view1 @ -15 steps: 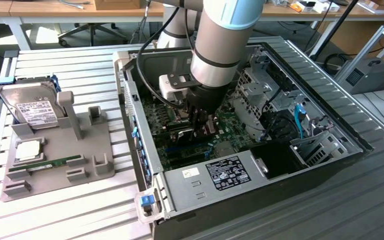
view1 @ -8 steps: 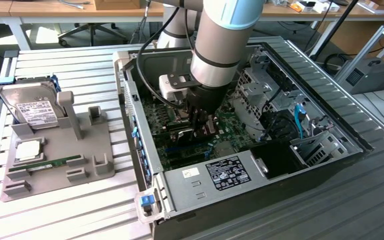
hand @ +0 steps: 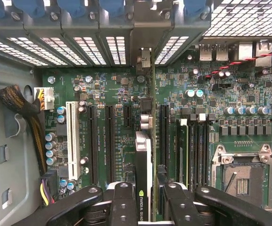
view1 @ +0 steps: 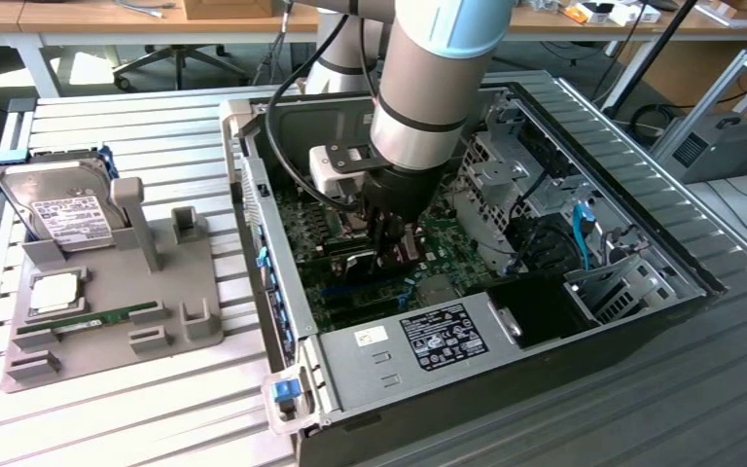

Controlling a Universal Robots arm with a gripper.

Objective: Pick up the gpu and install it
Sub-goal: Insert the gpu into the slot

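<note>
gpu (hand: 144, 153) stands on edge inside the open computer case (view1: 254, 199), pinched between the two black fingers (hand: 122, 202) of the claw (hand: 145, 188), which is clenched on the card from both flat sides. In the wrist view the card runs edge-on over the green motherboard (hand: 117, 94), lined up among the long dark expansion slots, and its far end with the metal bracket reaches the vented rear wall of the case; whether its lower edge is seated in a slot cannot be told. To one side of the card lies a white slot (hand: 72, 134), and to the other side the bare CPU socket (hand: 242, 176). In the exterior view the robot arm (view1: 432, 78) comes down steeply into the middle of the case, with the claw (view1: 389, 248) low over the board. Taking the case as the dial's centre, the labelled power supply (view1: 439, 336) sits at six o'clock, and a grey holder (view1: 192, 292) lies on the slatted counter (view1: 127, 126) at nine o'clock. The holder carries a hard drive (view1: 69, 214) propped up at its eleven o'clock corner and a green RAM stick (view1: 88, 319) toward seven o'clock.
</note>
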